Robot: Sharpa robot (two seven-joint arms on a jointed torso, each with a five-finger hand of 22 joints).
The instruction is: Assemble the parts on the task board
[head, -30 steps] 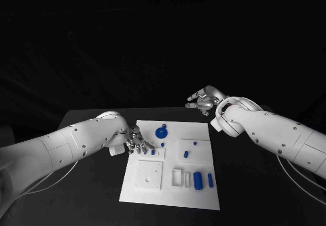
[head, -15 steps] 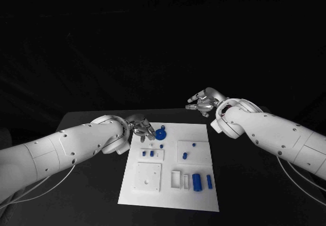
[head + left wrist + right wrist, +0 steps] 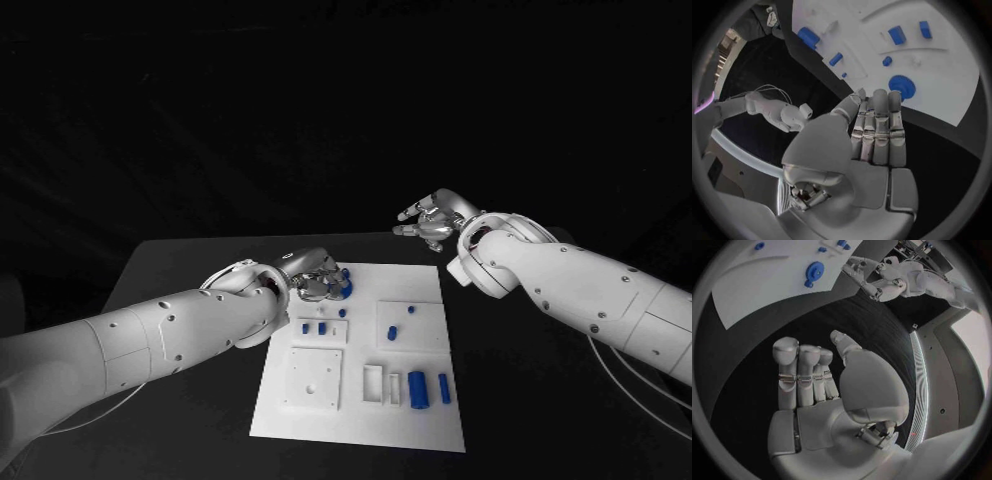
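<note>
Parts of blue plastic sit across the white task board [image 3: 418, 420], which lies in the middle of the black table [image 3: 173, 270] between the two arms. A round, gear-like blue part [image 3: 343, 287] rests near the board's far edge, and the left hand [image 3: 309, 272] hangs just over that corner, its fingers [image 3: 879, 127] bent towards the thumb and side by side with nothing in them; the left wrist view shows the gear [image 3: 902, 86] just beyond the fingertips, not touched. Closer to the robot, two small blue pegs [image 3: 312, 327] stand in a raised white block, two more small blue pieces [image 3: 395, 327] sit on a neighbouring square block, and a larger blue cylinder [image 3: 418, 387] with a slimmer one [image 3: 444, 386] beside it lies next to white slots near the board's near edge. A plain square white plate [image 3: 313, 377] sits on the board's near-left part. The right hand [image 3: 430, 220] is held off the board, past its far right corner, over bare table; its fingers [image 3: 798, 375] are bent towards the thumb and loosely together, holding nothing.
</note>
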